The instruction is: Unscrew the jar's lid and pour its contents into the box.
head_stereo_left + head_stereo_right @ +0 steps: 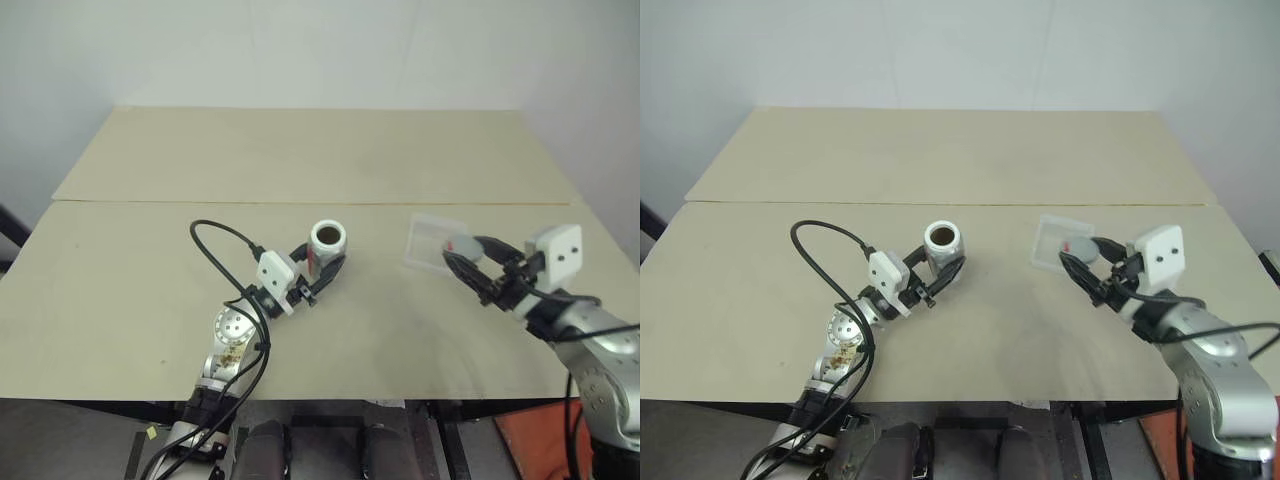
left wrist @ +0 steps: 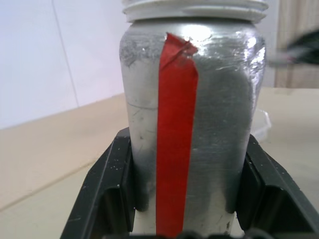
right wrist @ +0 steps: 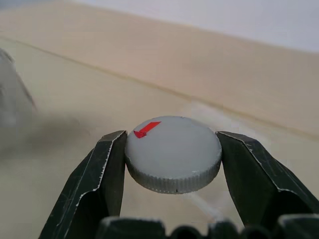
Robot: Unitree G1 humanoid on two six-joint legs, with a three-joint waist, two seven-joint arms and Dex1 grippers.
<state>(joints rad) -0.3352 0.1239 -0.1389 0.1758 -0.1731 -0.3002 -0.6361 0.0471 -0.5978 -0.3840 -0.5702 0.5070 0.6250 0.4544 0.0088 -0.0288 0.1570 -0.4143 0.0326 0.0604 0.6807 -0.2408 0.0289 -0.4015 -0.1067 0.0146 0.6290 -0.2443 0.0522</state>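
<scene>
1. The jar (image 1: 327,243) sits near the middle of the frame in the head views, on the pale counter (image 1: 300,160). Its mouth is uncovered and shows a dark inside within a white threaded rim.
2. The left pincer (image 1: 322,268) is clenched on the jar's body from the lower left. In the left wrist view its two black fingers (image 2: 107,186) press against either side of the silvery wall, with the red strip (image 2: 175,144) running down the jar's face between them.
3. The lid (image 3: 173,153) is off the jar and grasped by the right pincer (image 1: 470,258), at the right of the frame, well apart from the jar.
4. In the right wrist view the lid lies flat between the black fingers (image 3: 107,172), its ribbed edge touching both, with a small red mark near its rim.
5. The box (image 1: 432,240) lies on the counter at centre right of the frame. The right pincer and the lid are at its lower right corner, overlapping its edge in the head views; whether they touch it cannot be told.
</scene>
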